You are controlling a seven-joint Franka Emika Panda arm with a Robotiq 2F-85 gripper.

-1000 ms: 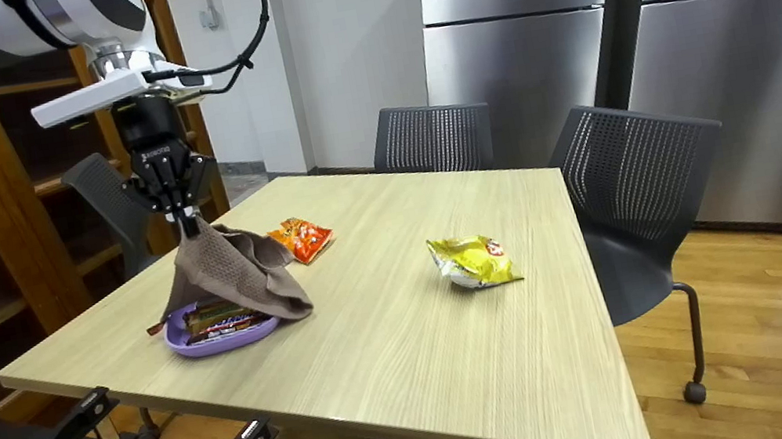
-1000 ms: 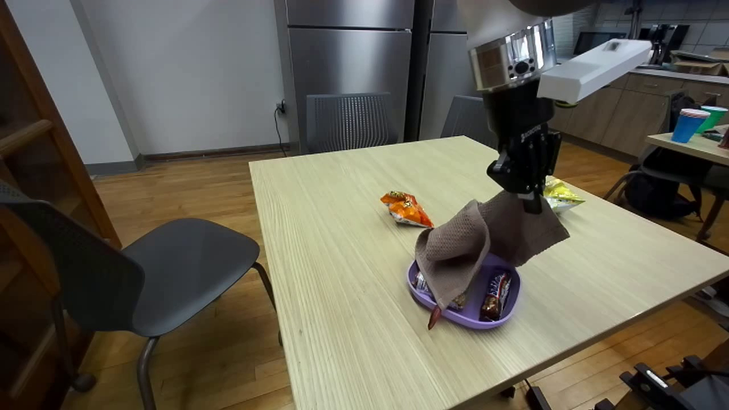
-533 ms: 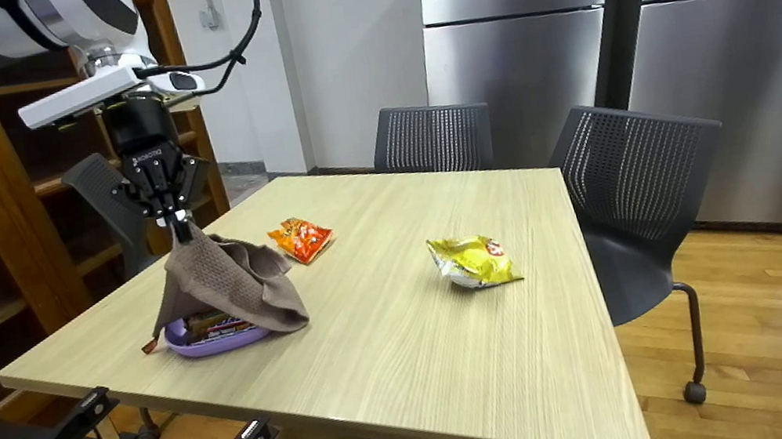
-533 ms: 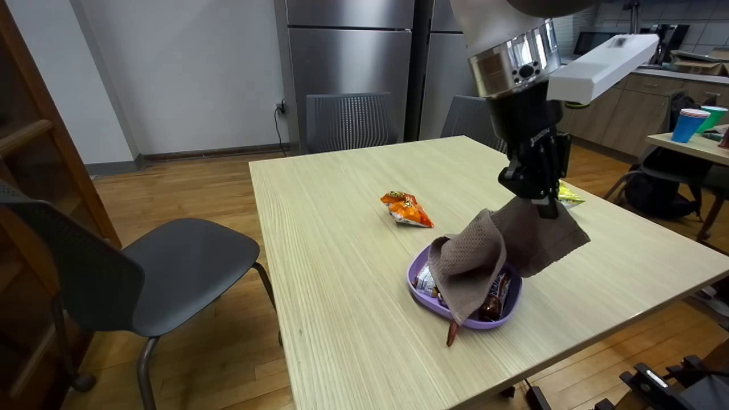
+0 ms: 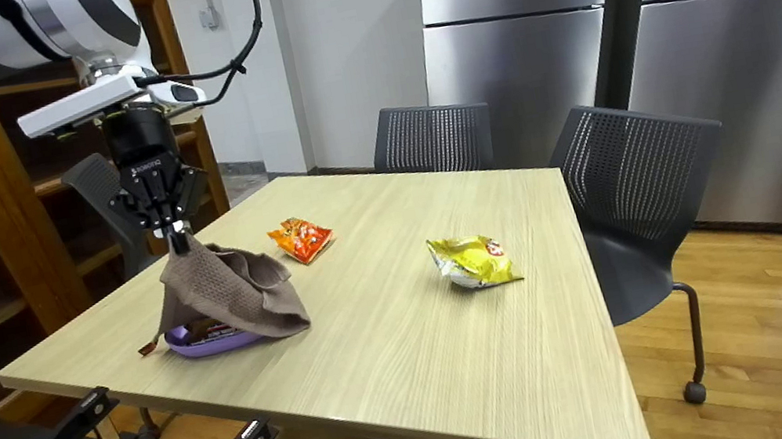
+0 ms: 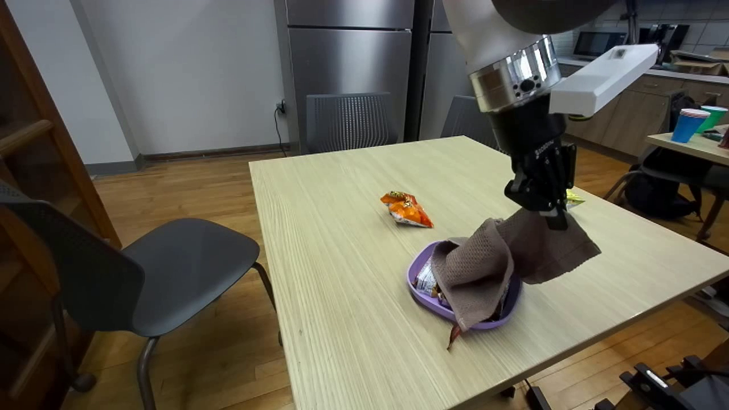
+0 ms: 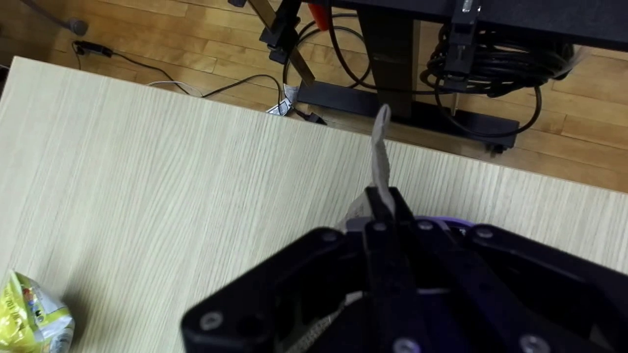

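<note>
We see the black, two-fingered hand (image 5: 179, 243) pinching a brown, bumpy cloth (image 5: 232, 290) near its top. The cloth drapes over part of a rounded, light-purple bowl (image 5: 218, 346) on the pale wooden counter (image 5: 414, 358), and shiny wrapped candy bars (image 6: 425, 279) peek out. We think grabbing and lifting the cloth is done, but letting it go is not. An orange, shiny snack bag (image 6: 407, 208) and a yellow, shiny snack bag (image 5: 477, 261) lie apart from the bowl.

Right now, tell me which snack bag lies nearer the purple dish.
The orange bag: in both exterior views it lies closer to the purple dish that the brown cloth partly covers, while the yellow bag sits farther off.
</note>
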